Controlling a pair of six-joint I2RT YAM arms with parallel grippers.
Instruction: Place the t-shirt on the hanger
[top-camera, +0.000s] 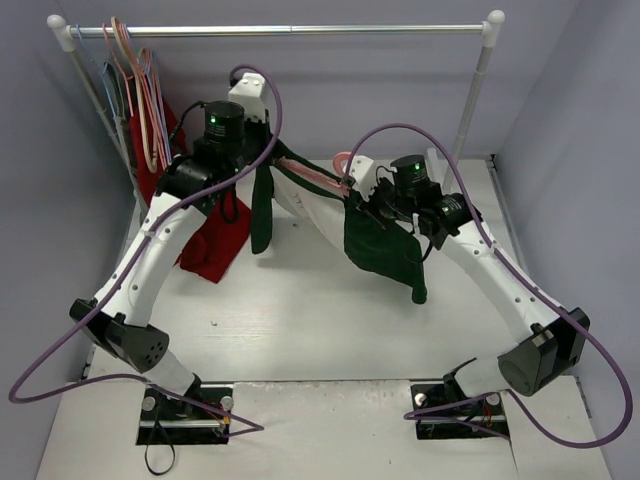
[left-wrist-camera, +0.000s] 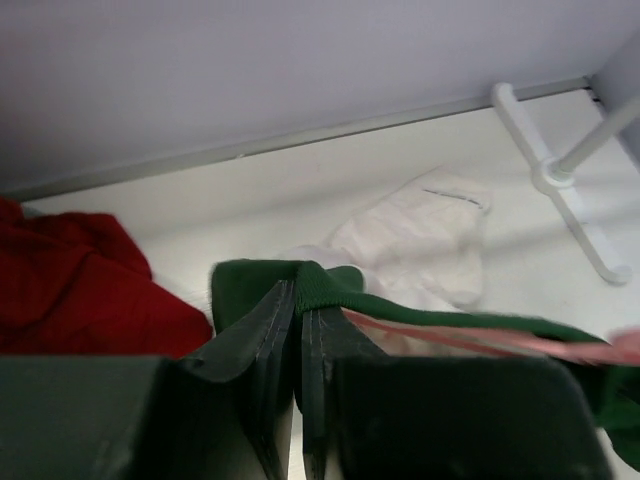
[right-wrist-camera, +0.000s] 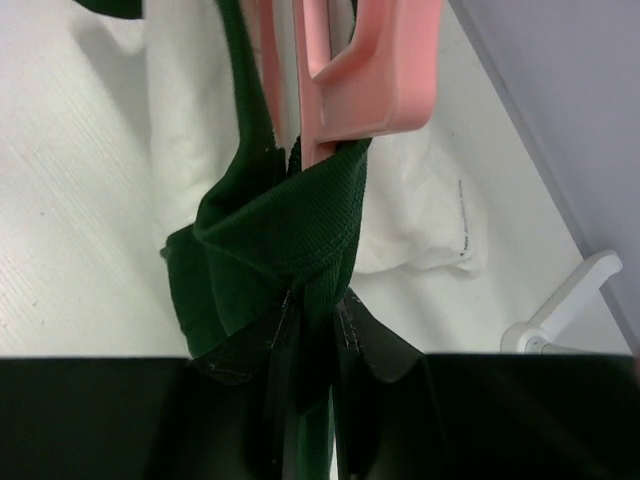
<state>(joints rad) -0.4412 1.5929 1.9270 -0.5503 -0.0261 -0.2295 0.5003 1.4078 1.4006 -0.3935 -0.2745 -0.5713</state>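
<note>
White-bodied t-shirt with dark green sleeves (top-camera: 385, 250) hangs over the desk (top-camera: 300, 320), stretched left-right between the arms, thin pink plastic hanger (right-wrist-camera: 370, 70) along that axis. Left jaws clamped on the shirt's green edge, right jaws on green fabric touching the hanger end

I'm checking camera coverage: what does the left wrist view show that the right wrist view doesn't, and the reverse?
Only left wrist: the red garment, left of the left gripper. Only right wrist: the broad pink end of the hanger, just above the right gripper. Both: a gripper shut on green fabric of the t-shirt, some pink hanger, the white shirt body behind, and a rack foot.
</note>
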